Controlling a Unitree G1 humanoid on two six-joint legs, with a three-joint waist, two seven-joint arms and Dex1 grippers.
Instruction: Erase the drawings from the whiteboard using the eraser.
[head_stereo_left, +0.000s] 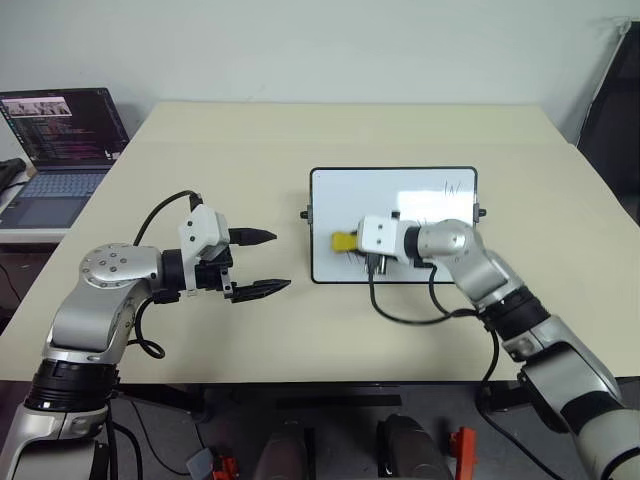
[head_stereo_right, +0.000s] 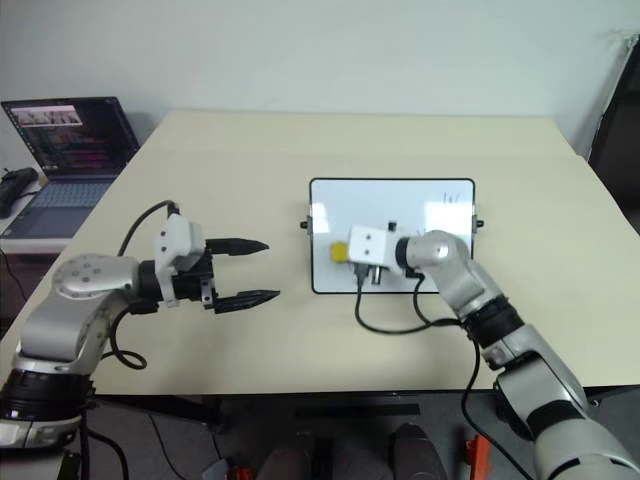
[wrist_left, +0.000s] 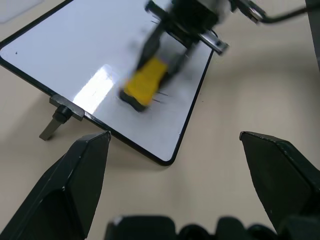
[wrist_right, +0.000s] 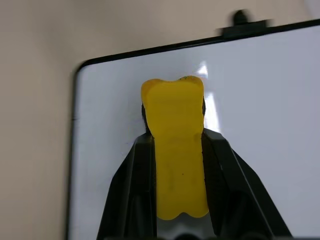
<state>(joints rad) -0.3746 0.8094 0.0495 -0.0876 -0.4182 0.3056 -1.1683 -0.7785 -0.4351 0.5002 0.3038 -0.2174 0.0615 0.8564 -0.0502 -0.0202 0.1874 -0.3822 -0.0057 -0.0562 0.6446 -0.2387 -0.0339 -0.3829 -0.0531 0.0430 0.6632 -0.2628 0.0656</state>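
Note:
The whiteboard (head_stereo_left: 400, 190) lies flat on the table, right of centre. Thin dark drawings show on it: a "w"-like squiggle (head_stereo_left: 455, 187) near the far right corner and short strokes (wrist_left: 161, 95) beside the eraser. My right gripper (head_stereo_left: 352, 243) is shut on the yellow eraser (head_stereo_left: 344, 241), also clear in the right wrist view (wrist_right: 177, 125). The eraser sits over the board's near left part, at its surface. Whether it touches the board I cannot tell. My left gripper (head_stereo_left: 280, 261) hangs open and empty over the bare table, left of the board.
An open laptop (head_stereo_left: 60, 150) stands on a side desk at the far left. A black cable (head_stereo_left: 410, 318) loops from my right wrist onto the table in front of the board. The beige table (head_stereo_left: 250, 150) stretches wide behind and beside the board.

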